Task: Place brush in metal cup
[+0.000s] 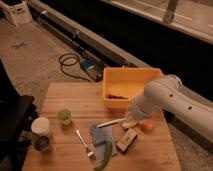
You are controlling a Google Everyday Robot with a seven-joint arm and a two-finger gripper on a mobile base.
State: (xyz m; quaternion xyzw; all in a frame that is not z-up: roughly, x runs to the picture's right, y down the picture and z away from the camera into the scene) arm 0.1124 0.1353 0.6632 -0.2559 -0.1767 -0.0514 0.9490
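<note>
The brush (109,122) is held up over the wooden table (70,97), its white handle pointing left over a blue cloth (101,135). Its right end is in my gripper (129,123), which hangs well above the table at the tip of the white arm (157,97) and is shut. The metal cup (42,144) stands at the table's front left corner, just in front of the white cup (40,125) and far left of the gripper.
A light green cup (64,116) stands right of the white cup. A fork (84,143), a green vegetable (104,156), a tan block (128,140) and an orange object (146,125) lie near the cloth. A yellow bin (131,80) sits at the back right. A black chair (12,120) is at the left.
</note>
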